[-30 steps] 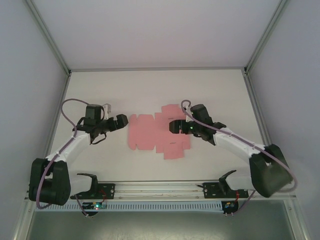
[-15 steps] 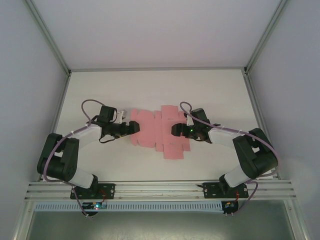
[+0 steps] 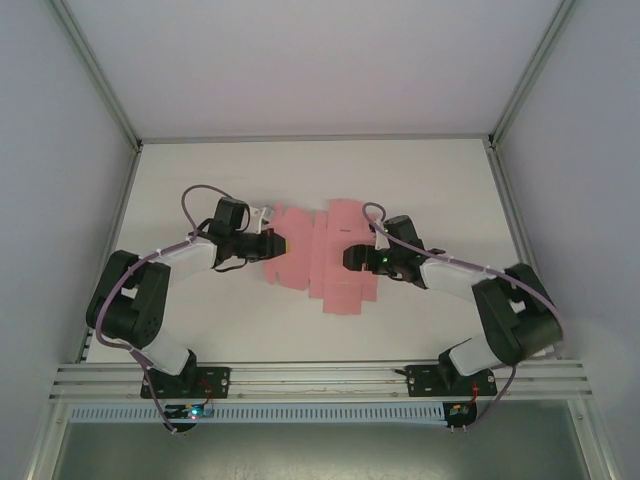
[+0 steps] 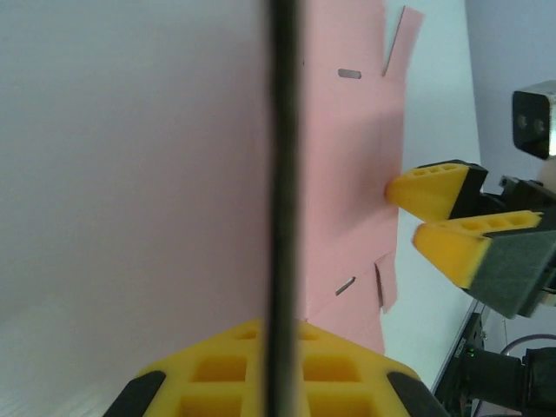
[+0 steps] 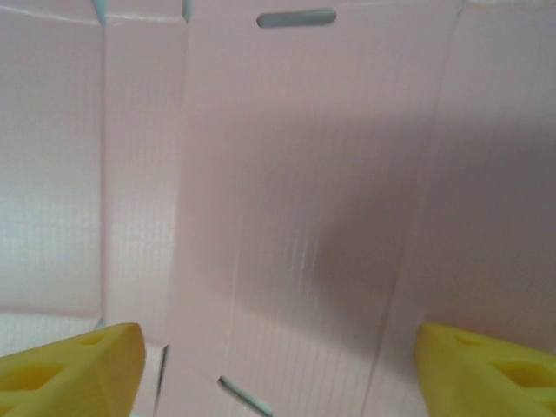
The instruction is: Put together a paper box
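Since about a second back, the left end effector [image 3: 270, 245] had slid in across the counter [image 3: 300, 170] to the left edge of the paper box [image 3: 310, 265]. Both arms had also tucked their elbows back toward the bases. From the top, the box was a flat pink die-cut sheet lying mid-counter between the two arms. The right end effector [image 3: 350, 257] sat over its right-hand half, my guess being to pin the sheet down so it wouldn't skate around.

Left wrist cam: the two yellow fingers [image 4: 217, 373] met in the middle with a thin dark line running up from between them. I read that as a flap seen edge-on, so the left end effector [image 4: 278, 334] was pinched on the card. Probably that was to stand the flap up along its crease. The rest of the sheet [image 4: 347, 174] lay flat to the right. Across it, the right end effector [image 4: 439, 217] had its fingertips apart, the upper one right at the sheet's far edge.

Right wrist cam: fingertips [image 5: 69, 365] were way out in the bottom corners, so the right end effector [image 5: 278, 360] was spread wide with nothing in it. It hung low over the pink card [image 5: 295, 200], with fold lines and a slot [image 5: 295, 17] showing. The box was barely started, I'd say.
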You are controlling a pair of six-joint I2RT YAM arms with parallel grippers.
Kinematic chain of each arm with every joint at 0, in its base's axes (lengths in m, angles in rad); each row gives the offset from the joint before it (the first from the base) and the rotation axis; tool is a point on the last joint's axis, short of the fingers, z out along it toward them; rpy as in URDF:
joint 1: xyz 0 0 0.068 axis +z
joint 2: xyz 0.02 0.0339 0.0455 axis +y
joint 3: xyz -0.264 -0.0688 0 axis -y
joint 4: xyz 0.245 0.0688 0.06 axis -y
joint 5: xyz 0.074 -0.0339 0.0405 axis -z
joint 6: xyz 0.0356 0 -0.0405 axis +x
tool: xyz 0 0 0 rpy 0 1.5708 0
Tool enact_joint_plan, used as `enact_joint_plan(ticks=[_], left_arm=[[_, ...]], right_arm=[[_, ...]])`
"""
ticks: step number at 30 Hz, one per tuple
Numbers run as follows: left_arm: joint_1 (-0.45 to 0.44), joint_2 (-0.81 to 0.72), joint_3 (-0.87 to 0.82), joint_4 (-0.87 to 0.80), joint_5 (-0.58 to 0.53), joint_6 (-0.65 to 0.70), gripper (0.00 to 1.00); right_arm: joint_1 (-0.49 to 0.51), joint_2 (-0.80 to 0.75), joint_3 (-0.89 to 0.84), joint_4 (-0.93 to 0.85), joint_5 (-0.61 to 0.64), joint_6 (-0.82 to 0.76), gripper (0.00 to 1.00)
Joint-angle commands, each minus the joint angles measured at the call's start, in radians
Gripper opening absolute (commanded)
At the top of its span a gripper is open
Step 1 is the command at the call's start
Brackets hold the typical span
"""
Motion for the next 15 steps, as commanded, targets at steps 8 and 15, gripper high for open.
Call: enact_joint_plan(ticks=[8,15], left_arm=[[-0.014,-0.371,-0.032,0.228,0.085,-0.061,0.0],[-0.058,-0.663,-0.1,0.323,-0.003,-0.158,0.0]], right_arm=[[-0.247,-0.653,-0.116,-0.086,-0.061,-0.009,0.94],[-0.304,-0.823,-0.123,0.088,-0.334,0.134,0.91]])
